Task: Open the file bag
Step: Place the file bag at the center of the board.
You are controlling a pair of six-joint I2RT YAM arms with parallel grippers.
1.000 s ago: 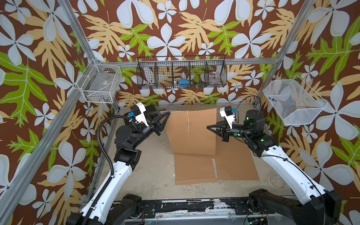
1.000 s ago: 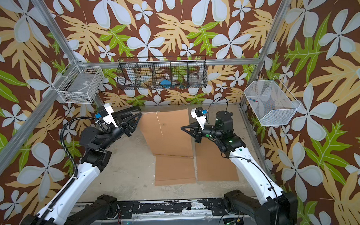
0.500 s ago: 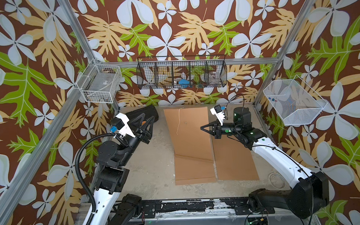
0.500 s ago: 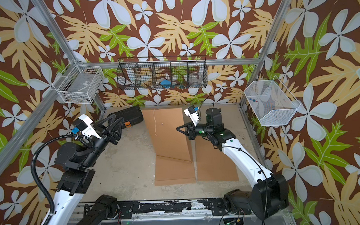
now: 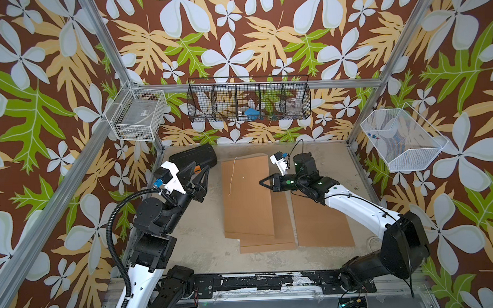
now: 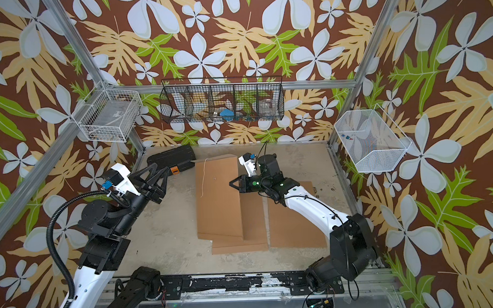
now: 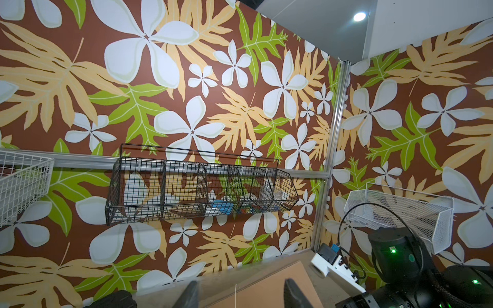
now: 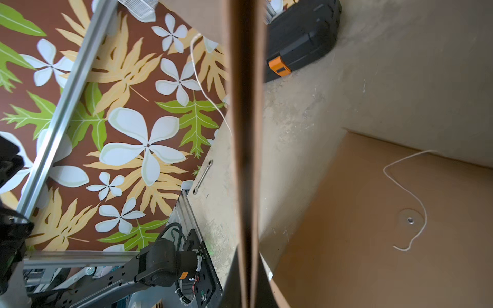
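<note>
A brown file bag [image 5: 247, 197] [image 6: 217, 200] stands tilted, its right edge lifted off the table and its left edge down. A loose white string [image 5: 231, 175] hangs across its face. My right gripper [image 5: 262, 182] [image 6: 231, 184] is shut on that lifted edge. In the right wrist view the file bag [image 8: 245, 133] runs edge-on between the jaws of the right gripper [image 8: 246, 280]. My left gripper [image 5: 205, 177] [image 6: 164, 184] is open and holds nothing, off to the left of the bag. In the left wrist view the bag's [image 7: 266, 290] far end shows only at the bottom.
Two more brown file bags lie flat, one under the lifted bag [image 5: 268, 244] and one to its right [image 5: 321, 222] [image 8: 386, 226]. A black case [image 5: 194, 159] [image 6: 171, 161] lies at the back left. Wire baskets [image 5: 249, 99] hang on the walls.
My left arm drew back to the left, away from the bag, and its jaws opened wider. My right gripper carried the bag's edge leftward, lowering the bag.
</note>
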